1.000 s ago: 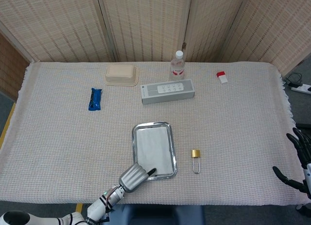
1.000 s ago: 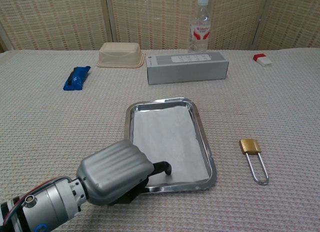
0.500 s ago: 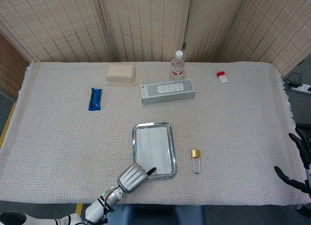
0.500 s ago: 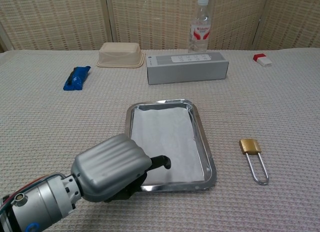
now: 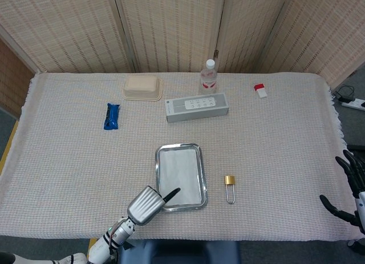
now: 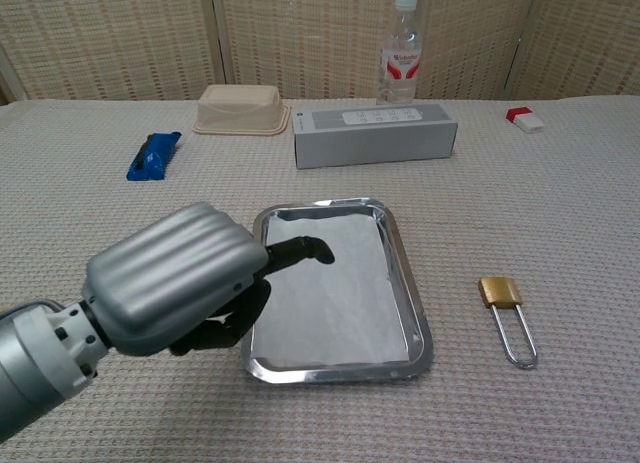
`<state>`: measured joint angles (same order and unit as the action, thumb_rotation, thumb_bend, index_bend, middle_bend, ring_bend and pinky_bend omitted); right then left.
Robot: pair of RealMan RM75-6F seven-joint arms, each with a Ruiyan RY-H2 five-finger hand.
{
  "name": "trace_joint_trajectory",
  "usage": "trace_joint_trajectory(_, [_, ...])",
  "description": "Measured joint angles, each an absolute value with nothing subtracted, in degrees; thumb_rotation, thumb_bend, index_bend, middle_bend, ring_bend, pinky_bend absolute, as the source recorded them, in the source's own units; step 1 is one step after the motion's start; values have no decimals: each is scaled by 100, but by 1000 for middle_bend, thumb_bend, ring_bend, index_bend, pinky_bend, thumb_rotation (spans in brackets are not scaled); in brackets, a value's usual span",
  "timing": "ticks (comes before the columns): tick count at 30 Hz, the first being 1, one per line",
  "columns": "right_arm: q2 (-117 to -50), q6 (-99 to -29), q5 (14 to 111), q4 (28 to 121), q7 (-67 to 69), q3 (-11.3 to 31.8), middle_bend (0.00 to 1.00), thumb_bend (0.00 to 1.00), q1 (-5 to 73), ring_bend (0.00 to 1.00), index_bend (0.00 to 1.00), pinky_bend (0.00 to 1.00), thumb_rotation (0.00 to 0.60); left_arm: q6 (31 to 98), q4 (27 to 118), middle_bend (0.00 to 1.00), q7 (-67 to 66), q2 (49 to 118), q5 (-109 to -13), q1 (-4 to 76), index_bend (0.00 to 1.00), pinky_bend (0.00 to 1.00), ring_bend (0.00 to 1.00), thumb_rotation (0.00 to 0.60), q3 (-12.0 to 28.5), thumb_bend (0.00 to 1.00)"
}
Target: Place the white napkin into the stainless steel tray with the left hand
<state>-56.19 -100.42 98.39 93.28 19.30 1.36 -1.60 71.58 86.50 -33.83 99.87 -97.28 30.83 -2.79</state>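
The stainless steel tray [image 5: 157, 174] [image 6: 414, 301] lies near the table's front middle. The white napkin [image 5: 183, 175] [image 6: 335, 293] lies flat inside it and covers most of the bottom. My left hand [image 5: 145, 204] [image 6: 175, 278] hovers above the tray's near left corner. One dark finger reaches out over the napkin and the others hang loosely below; it holds nothing. My right hand [image 5: 349, 191] is at the far right table edge with its fingers spread, and it holds nothing.
A brass padlock [image 5: 229, 184] [image 6: 506, 313] lies just right of the tray. Behind the tray are a long grey box [image 5: 197, 107], a water bottle [image 5: 209, 77], a beige container [image 5: 142, 87], a blue wrapper [image 5: 111, 116] and a small red-and-white item [image 5: 260, 90].
My left hand has lifted off the tray's near edge. The napkin stays flat in the tray. The right hand has barely moved.
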Motion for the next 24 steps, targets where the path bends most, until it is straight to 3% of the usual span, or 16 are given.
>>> trace_joint_trajectory(3, [-5652, -10020, 9866, 9339, 1832, 129, 0, 317, -149, 0, 0, 0, 600, 7468, 8823, 1000, -3360, 9693, -9790, 2941, 228, 1000, 973, 600, -259, 796])
trace_joint_trajectory(5, [-5670, -9995, 9875, 9346, 1774, 122, 0, 317, -142, 0, 0, 0, 600, 7708, 8976, 992, -3346, 9451, -9800, 2794, 220, 918, 843, 600, -258, 692])
trace_joint_trajectory(6, [-5681, -9966, 9880, 9350, 1735, 116, 0, 317, -135, 0, 0, 0, 600, 7812, 9041, 946, -3335, 9337, -9799, 2718, 217, 813, 743, 600, -265, 638])
trace_joint_trajectory(8, [-5701, -9917, 9883, 9356, 1670, 109, 0, 317, -118, 0, 0, 0, 600, 8031, 9183, 701, -3302, 9052, -9765, 2517, 216, 488, 491, 600, -299, 518])
trace_joint_trajectory(10, [-5731, -9857, 9886, 9364, 1568, 101, 0, 317, -97, 0, 0, 0, 600, 8222, 9295, 386, -3264, 8789, -9688, 2324, 215, 212, 256, 600, -331, 430])
trace_joint_trajectory(13, [-5787, -9758, 9894, 9387, 1377, 84, 0, 317, -67, 0, 0, 0, 600, 8615, 9385, 213, -3059, 8393, -9568, 2010, 207, 62, 106, 600, -368, 396])
trace_joint_trajectory(18, [-5909, -9608, 9897, 9414, 1056, 65, 0, 317, -14, 0, 0, 0, 600, 9416, 9109, 98, -2398, 7969, -9304, 1417, 158, 0, 7, 600, -330, 366])
trace_joint_trajectory(24, [-6141, -9401, 9818, 9392, 587, 89, 0, 316, 64, 0, 0, 0, 600, 9902, 8654, 16, -1539, 7618, -8439, 713, 81, 0, 0, 600, -132, 341])
